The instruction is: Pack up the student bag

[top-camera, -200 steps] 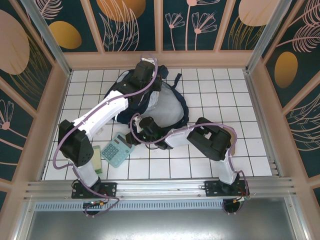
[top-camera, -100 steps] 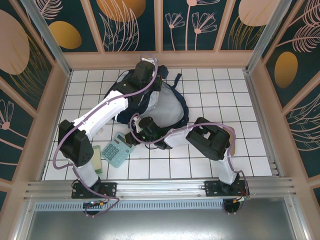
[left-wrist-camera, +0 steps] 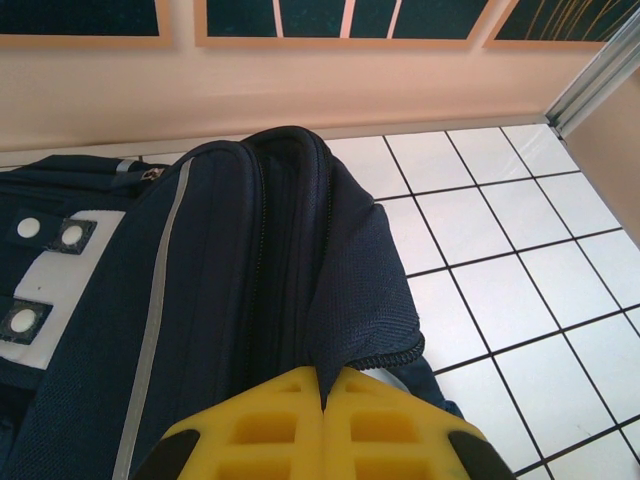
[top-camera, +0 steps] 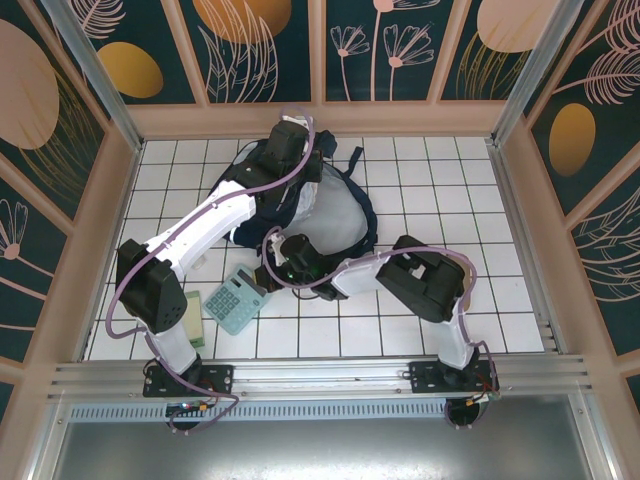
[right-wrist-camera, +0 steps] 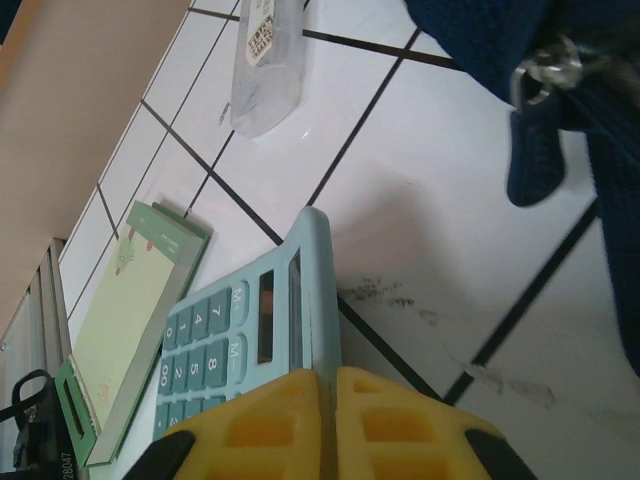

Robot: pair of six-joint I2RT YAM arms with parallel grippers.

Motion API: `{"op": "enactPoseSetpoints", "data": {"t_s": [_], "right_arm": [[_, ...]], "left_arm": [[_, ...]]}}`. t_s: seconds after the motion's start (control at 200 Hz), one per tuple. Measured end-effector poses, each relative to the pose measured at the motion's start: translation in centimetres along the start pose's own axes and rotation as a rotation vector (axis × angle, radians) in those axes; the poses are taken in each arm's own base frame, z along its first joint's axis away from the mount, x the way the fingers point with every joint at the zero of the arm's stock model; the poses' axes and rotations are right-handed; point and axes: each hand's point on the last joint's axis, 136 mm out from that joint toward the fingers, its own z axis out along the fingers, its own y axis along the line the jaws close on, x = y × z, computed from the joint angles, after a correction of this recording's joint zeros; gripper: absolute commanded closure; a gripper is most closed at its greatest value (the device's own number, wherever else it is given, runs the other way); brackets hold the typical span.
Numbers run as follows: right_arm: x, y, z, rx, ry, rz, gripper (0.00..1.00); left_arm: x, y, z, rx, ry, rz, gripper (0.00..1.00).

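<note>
Student bag (left-wrist-camera: 220, 280): calculator (right-wrist-camera: 240, 340) grasp.
Left gripper (left-wrist-camera: 322, 385) pinches its rim; right gripper (right-wrist-camera: 325, 390) clamps the calculator (beside the bag); next, lift it in.

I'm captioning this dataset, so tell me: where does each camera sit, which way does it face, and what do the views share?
Top external: above and behind the bases, looking down on the tiled table; left arm, right arm, student bag, calculator.
Left wrist: over the student bag, facing the back wall; left gripper pinching bag fabric.
Right wrist: low over the tiles, facing leftward; right gripper clamping the calculator's edge.
Shared: calculator in top and right wrist; bag in all three.
</note>
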Motion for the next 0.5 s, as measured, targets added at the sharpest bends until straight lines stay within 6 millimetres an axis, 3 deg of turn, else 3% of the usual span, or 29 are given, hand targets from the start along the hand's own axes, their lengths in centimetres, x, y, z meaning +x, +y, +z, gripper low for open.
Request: {"op": "enactPoseSetpoints", "data": {"t_s": [0.33, 0.5], "right_arm": [[-2.1, 0.6, -5.2, -0.004, -0.083, 0.006, 0.95], [-3.2, -0.4, -8.5, 0.011, -0.141, 0.036, 0.96]], "left_arm": [[-0.1, 0.3, 0.0, -0.004, -0.001, -0.003, 0.99], [-0.1, 0.3, 0.0, -0.005, -0.001, -0.003, 0.98]]}}
